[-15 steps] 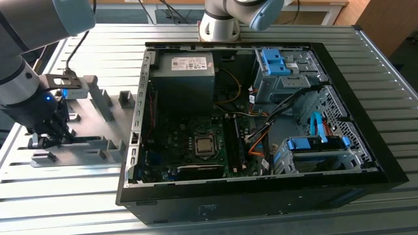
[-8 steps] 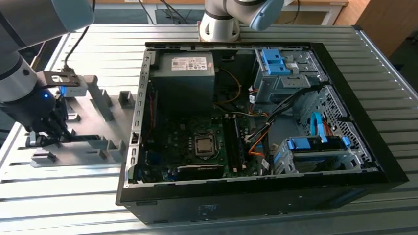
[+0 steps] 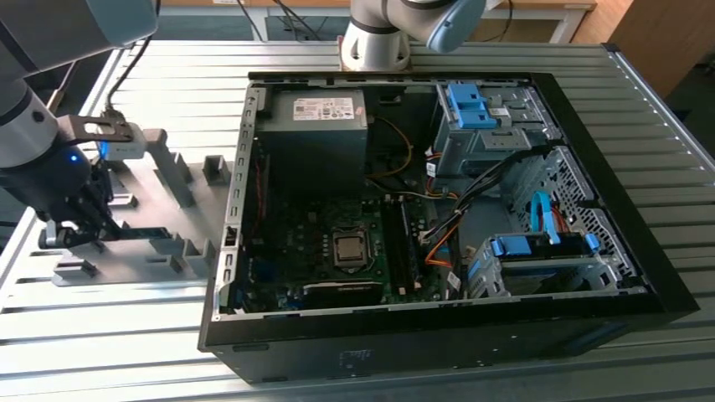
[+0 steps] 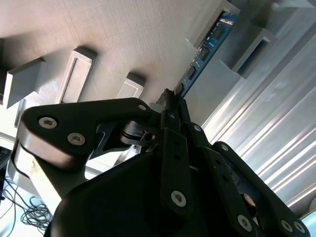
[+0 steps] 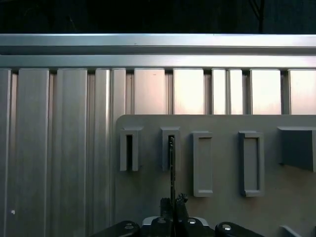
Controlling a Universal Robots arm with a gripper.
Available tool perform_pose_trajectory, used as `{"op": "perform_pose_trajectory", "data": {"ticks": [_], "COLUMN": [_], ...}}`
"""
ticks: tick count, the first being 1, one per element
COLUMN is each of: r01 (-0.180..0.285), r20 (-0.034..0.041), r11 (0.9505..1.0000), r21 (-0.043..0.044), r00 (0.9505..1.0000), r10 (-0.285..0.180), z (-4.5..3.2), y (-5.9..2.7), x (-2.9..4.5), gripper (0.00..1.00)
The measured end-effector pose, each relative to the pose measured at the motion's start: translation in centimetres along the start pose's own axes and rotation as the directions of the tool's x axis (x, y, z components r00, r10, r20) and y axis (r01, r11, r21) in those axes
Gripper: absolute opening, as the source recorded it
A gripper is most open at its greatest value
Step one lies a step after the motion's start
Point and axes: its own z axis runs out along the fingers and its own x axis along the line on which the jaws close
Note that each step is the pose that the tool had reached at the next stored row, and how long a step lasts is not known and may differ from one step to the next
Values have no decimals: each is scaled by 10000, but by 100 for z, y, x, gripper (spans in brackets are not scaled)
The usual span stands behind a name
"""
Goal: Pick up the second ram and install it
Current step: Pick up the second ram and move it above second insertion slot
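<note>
The second ram (image 4: 206, 48) is a thin blue-teal board lying on edge in the grey fixture plate (image 3: 179, 180), at the exterior view's left. Its far end sits in a slotted block (image 5: 171, 143); in the first wrist view the second ram (image 5: 172, 168) shows edge-on. My gripper (image 4: 170, 101) is shut on its near end, with both dark fingers pressed to the board's faces. In the exterior view the gripper (image 3: 80, 234) stands low over the plate with the second ram (image 3: 143, 227) reaching out from it toward the computer.
An open computer case (image 3: 625, 310) lies at the exterior view's right, with the motherboard and its memory slots (image 3: 400, 247) inside. Several grey fixture blocks (image 3: 167, 159) rise from the plate. The ribbed metal table (image 3: 100, 343) runs all around.
</note>
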Motion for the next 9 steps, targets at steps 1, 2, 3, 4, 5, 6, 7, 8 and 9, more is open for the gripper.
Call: {"op": "perform_pose_trajectory", "data": {"ticks": [1,2,3,4,5,6,7,8,9], "r01": [0,0,0,0,0,0,0,0,0], "r20": [0,0,-1,-1,0,0,0,0,0], "r11": [10000,10000,10000,10000,10000,10000,10000,10000,10000], "r21": [-1,0,-1,-1,0,0,0,0,0], "r00": [10000,10000,10000,10000,10000,10000,10000,10000,10000], "r10": [0,0,0,0,0,0,0,0,0], "z": [-10,-16,-25,-34,-46,-60,-73,-87,-102], "y": [0,0,0,0,1,1,1,1,1], "x": [0,0,0,-1,-1,-1,-2,-2,-2], "gripper": [14,14,14,14,14,14,14,14,14]}}
